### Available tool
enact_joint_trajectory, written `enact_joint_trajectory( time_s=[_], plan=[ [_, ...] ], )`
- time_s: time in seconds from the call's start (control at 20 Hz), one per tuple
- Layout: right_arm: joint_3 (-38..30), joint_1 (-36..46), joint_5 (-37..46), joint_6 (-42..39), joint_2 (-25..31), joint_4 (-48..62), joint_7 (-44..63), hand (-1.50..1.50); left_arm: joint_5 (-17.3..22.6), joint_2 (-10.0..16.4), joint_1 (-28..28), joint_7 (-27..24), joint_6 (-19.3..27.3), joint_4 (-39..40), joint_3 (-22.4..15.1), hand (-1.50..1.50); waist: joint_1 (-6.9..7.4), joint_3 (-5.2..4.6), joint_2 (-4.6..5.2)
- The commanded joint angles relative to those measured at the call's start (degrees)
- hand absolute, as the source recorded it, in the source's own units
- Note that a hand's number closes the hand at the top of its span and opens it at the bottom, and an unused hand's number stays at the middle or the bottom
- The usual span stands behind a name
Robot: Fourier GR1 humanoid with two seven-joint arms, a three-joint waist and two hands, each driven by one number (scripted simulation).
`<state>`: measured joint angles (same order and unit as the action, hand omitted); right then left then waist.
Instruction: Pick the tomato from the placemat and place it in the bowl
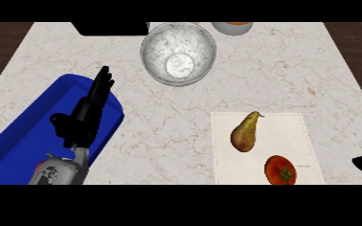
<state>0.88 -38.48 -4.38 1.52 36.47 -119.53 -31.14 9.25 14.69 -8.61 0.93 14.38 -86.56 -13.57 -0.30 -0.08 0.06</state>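
Observation:
A red tomato (pixel 280 170) lies on the pale placemat (pixel 283 124) near its lower edge, at the lower right. The bowl (pixel 177 52), marbled white, stands at the counter's far middle. My left hand (pixel 86 113) rests at the lower left, over a blue tray, fingers straight and pointing up, holding nothing. Of my right hand (pixel 357 163) only a small black tip shows at the right edge, to the right of the tomato and apart from it.
A brown pear (pixel 244 133) lies on the placemat just above and left of the tomato. A blue tray (pixel 42 124) fills the lower left. A black object (pixel 112 28) and a small orange-filled cup (pixel 232 27) stand at the back edge.

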Motion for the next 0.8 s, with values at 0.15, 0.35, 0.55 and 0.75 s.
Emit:
enact_joint_trajectory(
  time_s=[0.15,0.35,0.55,0.75],
  plan=[
    [3.04,4.14,8.12,-1.74,1.05,2.50,11.81,-1.50,-1.28,-1.54,-0.20,0.78,-0.19,-0.54,0.26,0.00,0.30,0.06,-0.06],
    [3.32,7.53,10.60,-5.32,-1.86,5.10,11.72,-1.50,-2.82,-2.28,-0.77,2.40,-0.79,-0.72,1.51,0.00,0.09,0.08,-0.09],
    [4.33,9.82,13.33,-6.66,-5.02,13.83,4.42,-1.50,-2.75,-2.28,-0.88,4.49,-2.13,-2.79,2.41,0.00,0.20,0.10,-0.10],
    [3.59,8.89,11.76,-8.93,-7.72,14.67,1.95,-1.50,-3.15,-3.51,-1.05,0.58,-3.61,2.27,4.24,0.00,0.01,0.09,-0.07]
  ],
)
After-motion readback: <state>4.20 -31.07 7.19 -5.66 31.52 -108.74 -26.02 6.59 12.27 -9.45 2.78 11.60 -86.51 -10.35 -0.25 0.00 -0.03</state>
